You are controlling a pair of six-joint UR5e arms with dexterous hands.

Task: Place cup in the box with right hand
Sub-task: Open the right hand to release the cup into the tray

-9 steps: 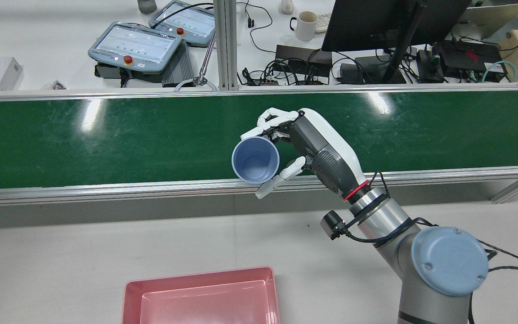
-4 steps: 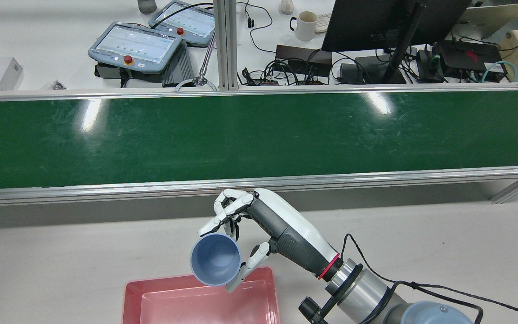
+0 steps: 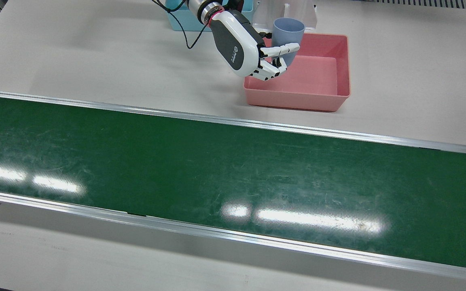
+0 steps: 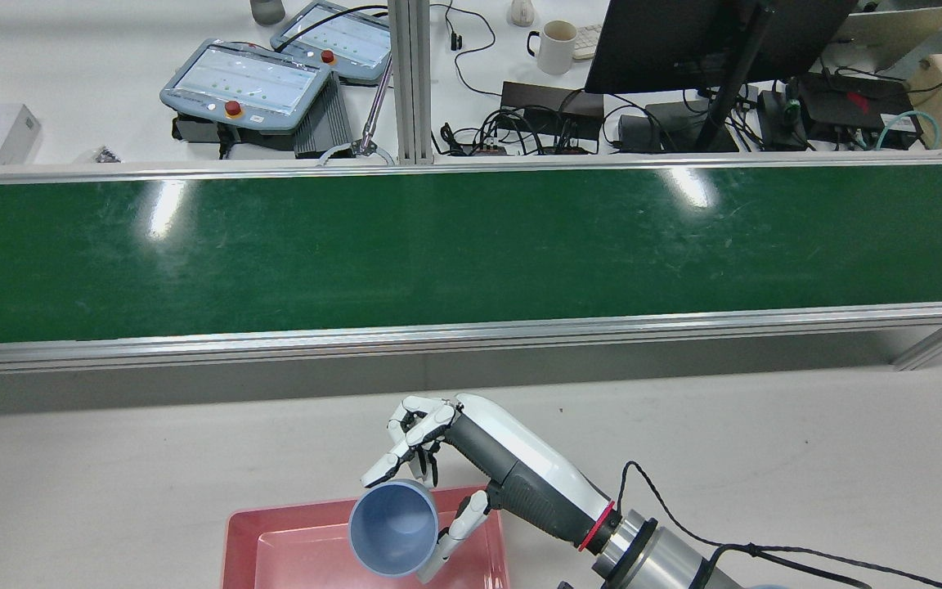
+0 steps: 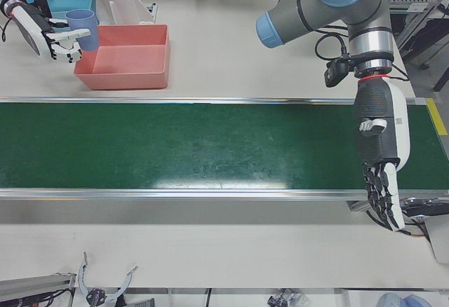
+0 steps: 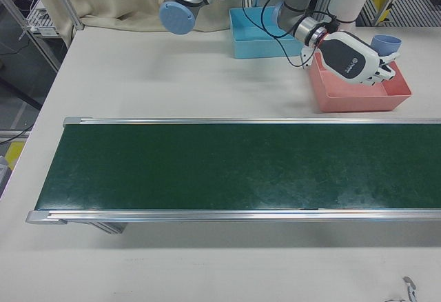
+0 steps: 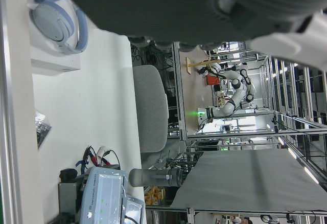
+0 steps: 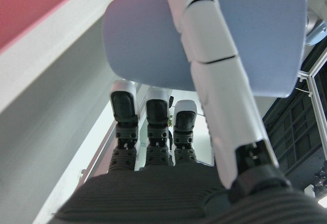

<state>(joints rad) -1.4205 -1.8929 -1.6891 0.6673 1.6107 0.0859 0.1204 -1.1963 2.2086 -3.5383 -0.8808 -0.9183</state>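
Your right hand (image 4: 471, 458) has its fingers (image 3: 283, 50) wrapped around the blue cup (image 4: 393, 528) and carries it mouth-up, clear of any surface. In the rear view the cup hangs over the far part of the pink box (image 4: 291, 536), at about 12 o'clock from the box's middle. In the front view the cup (image 3: 287, 34) shows over the box's (image 3: 338, 68) corner nearest the robot's base, with the hand (image 3: 253, 48) at 9 o'clock from it; how high it sits above the box floor is hard to judge, but it does not seem to touch. The box rests on the white desk (image 3: 95, 60), and the green belt (image 3: 217, 169) runs bare across the station beyond it.

Your left hand (image 5: 382, 163) hangs well apart, over the belt's near edge at the far end in the left-front view, fingers straight and spread downward, holding nothing. A light blue bin (image 6: 258, 33) sits on the desk just behind the pink box.
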